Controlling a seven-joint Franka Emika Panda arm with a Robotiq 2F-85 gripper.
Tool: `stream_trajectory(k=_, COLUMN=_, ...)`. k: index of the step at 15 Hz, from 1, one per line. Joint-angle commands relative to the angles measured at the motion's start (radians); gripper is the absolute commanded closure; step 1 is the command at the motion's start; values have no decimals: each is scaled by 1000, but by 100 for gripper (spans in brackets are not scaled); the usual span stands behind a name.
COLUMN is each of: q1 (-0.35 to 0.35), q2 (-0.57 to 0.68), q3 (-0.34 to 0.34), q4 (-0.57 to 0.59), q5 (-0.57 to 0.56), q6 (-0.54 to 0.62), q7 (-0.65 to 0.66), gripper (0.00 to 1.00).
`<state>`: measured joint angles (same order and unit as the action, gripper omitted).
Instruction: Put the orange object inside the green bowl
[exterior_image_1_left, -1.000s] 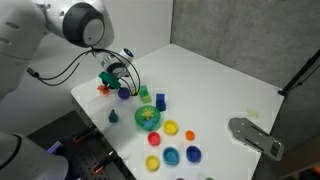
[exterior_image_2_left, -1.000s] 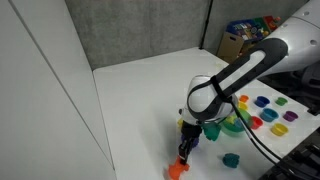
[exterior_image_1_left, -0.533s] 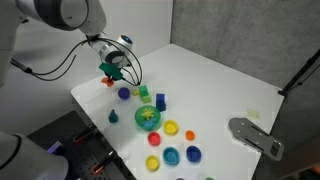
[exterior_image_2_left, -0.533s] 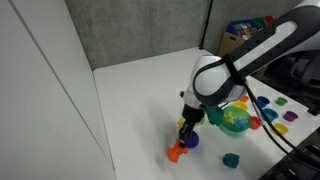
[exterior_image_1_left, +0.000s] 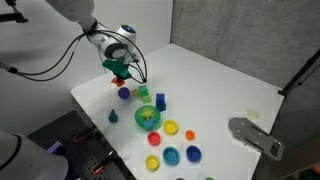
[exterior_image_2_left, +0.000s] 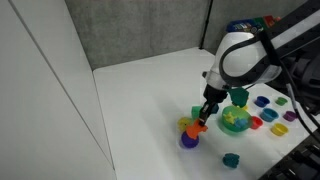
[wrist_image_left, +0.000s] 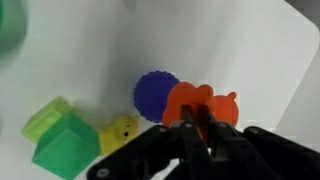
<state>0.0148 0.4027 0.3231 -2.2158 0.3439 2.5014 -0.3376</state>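
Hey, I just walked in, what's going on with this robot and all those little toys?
The arm's gripper has its jaws closed on the orange object and holds it over the white table, close to a purple piece. The green bowl sits a little way off among the other coloured toys. The orange object is not in it yet.

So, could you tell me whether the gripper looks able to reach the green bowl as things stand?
Probably yes. The gripper, fingers shut on the orange object, seems to hang above the purple piece and green cube between it and the green bowl, whose top looks open.
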Motion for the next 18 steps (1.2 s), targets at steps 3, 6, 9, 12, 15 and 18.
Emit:
stream_trajectory(k=3, q1=-17, q2=-197, q3=-121, q4=-162, q5=-26, q6=17, q7=58, gripper=95)
stream_trajectory(k=6, q1=-30, q2=-249, q3=-201, q4=-211, q5=-57, q6=29, q7=85, gripper=95)
stream_trajectory(k=9, q1=-44, q2=-273, q3=-273, q4=-242, q5=-115, q6=45, q7=127, gripper=95)
stream_trajectory(k=12, q1=-67, q2=-268, q3=-329, q4=-254, q5=-162, q6=60, q7=158, gripper=95)
stream_trajectory(k=15, q1=-88, q2=-260, q3=-371, q4=-261, q5=-203, q6=80, q7=183, gripper=95)
stream_trajectory(k=18, q1=-100, q2=-255, q3=-399, q4=-269, q5=-235, q6=85, q7=212, gripper=95)
